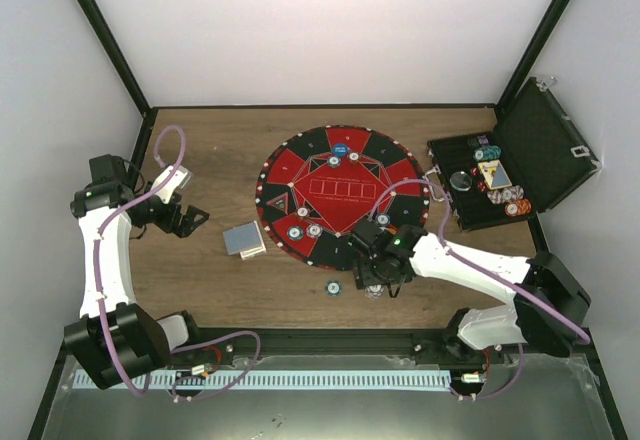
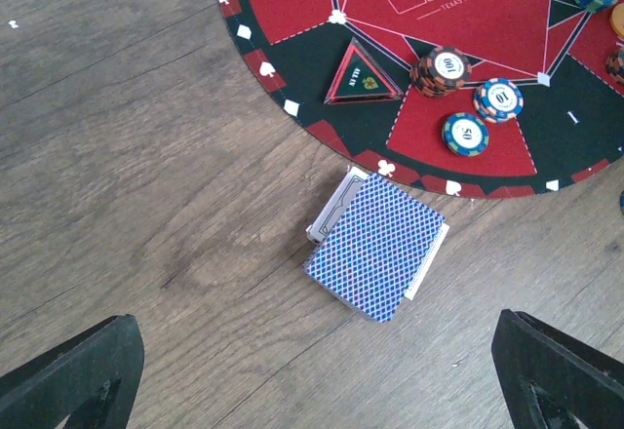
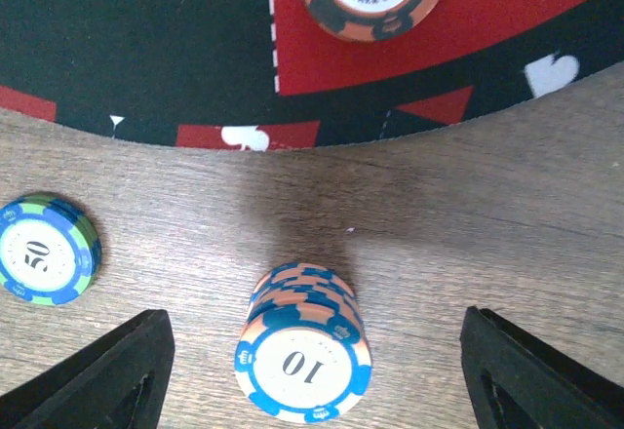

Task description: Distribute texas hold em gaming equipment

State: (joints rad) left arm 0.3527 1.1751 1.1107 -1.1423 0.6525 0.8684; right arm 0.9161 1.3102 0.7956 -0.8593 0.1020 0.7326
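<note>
Right end effector (image 3: 314,317) spread wide over a stack of ten-chips (image 3: 304,356), gripping nothing.

The stack stands on the desk (image 3: 487,214) directly between the fingers, clear of both, with the mat (image 3: 146,49) just ahead and a short stack of fifty chips (image 3: 44,249) off to its left. The pile looks a little uneven to me, so a finger brushing it on the way up could spill it. Far off to its right, the open black case (image 1: 545,140) holds more chips (image 1: 487,152). The left end effector (image 2: 312,331) hangs open to the left of the deck of cards (image 2: 378,244).

Bright even light, soft shadows, sharp focus
</note>
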